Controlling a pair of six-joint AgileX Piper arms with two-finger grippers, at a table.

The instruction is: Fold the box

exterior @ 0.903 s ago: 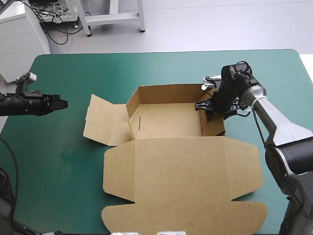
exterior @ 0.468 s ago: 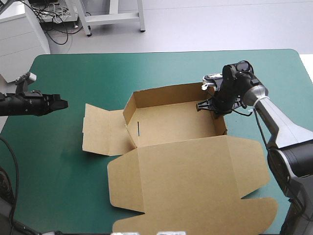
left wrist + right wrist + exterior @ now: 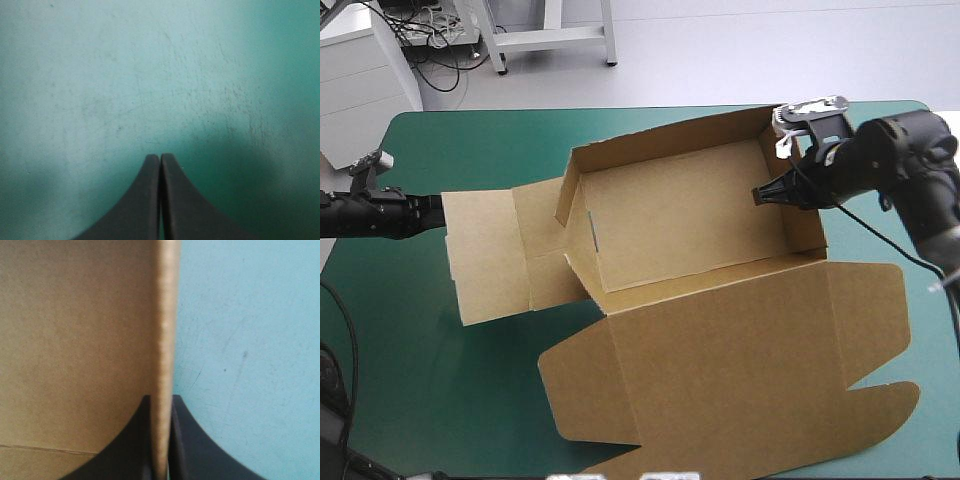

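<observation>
Two arms share one box. From the high view, you see the brown box [image 3: 680,215] as an open tray in mid-table. It appears raised at its right end, with its lid [image 3: 740,360] flat toward the near edge. The right gripper [image 3: 767,194] pinches the right wall. The left gripper [image 3: 428,212] hangs at the table's left edge, its tips just at the outer edge of the unfolded left flap [image 3: 485,250]. The box's long axis runs left to right, so by your judgement that flap lies straight ahead of the left arm, the nearer one. From the left wrist, its black fingers [image 3: 145,200] meet in a point on nothing, with only teal-green cover [image 3: 100,75] ahead. From the right wrist, the fingers clamp the wall's edge [image 3: 165,340], with board to one side and cover to the other.
</observation>
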